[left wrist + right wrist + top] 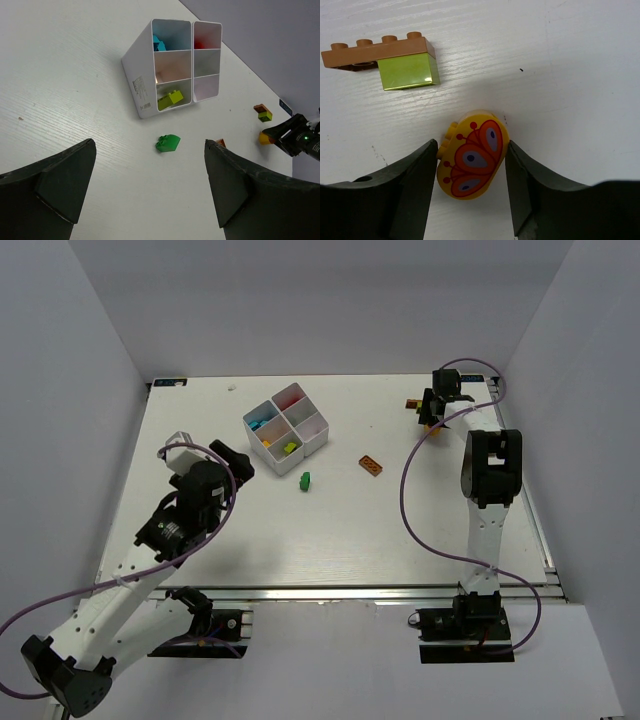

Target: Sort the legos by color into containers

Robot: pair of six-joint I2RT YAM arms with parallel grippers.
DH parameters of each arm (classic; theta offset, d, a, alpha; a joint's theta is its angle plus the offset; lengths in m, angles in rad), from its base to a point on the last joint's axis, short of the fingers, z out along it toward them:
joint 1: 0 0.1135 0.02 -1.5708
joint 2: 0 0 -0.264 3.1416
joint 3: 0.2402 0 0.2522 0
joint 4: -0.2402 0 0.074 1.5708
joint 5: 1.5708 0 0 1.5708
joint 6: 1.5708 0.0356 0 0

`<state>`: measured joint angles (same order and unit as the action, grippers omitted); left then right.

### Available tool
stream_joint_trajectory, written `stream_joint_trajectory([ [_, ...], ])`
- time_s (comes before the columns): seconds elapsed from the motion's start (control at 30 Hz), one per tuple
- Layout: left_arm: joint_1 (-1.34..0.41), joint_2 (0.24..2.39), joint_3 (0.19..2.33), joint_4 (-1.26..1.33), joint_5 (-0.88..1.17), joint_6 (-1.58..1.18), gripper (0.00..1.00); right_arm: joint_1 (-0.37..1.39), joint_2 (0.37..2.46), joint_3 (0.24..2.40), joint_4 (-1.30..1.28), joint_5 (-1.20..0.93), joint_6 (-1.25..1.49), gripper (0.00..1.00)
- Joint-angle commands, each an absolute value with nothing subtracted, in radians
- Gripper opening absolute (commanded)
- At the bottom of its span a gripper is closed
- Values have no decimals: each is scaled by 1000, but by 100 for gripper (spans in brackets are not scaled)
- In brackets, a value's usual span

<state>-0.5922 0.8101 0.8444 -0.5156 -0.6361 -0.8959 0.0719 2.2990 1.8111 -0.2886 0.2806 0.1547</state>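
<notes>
White tray holds blue lego, half-hidden red lego, yellow-green lego; left gripper gapes; right gripper clamps yellow lego.

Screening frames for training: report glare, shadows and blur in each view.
Top external: even soft light, sharp, faint sheen on the table. Left wrist: the left gripper's fingers loom dark, green brick crisp. Right wrist: sharp; glare on the lime brick, soft shadow around the yellow brick.
</notes>
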Motion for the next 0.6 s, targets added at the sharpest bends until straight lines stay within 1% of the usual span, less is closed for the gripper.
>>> stream_joint_trajectory([
  [0.0,-589,810,885,-526,-661,-891,98,69,2278,1832,-278,255,166,50],
  [0.13,-589,810,897,-531,-669,-881,98,64,2266,1821,-279,215,161,37],
  [0.17,-591,805,902,-532,-667,-879,98,64,2255,1819,-278,200,157,31],
  [0.3,-589,782,900,-546,-672,-884,98,66,2192,1775,-246,82,134,21],
  [0.33,-589,770,899,-554,-673,-888,98,64,2168,1752,-224,13,130,19],
  [0.37,-589,762,897,-555,-678,-894,98,64,2114,1723,-200,-36,130,15],
  [0.4,-589,755,894,-560,-681,-897,98,71,2086,1688,-131,-119,129,13],
  [0.43,-591,738,893,-567,-684,-900,98,75,2056,1622,-99,-159,124,12],
  [0.57,-589,701,893,-591,-707,-908,98,132,1922,1487,37,-340,83,3],
])
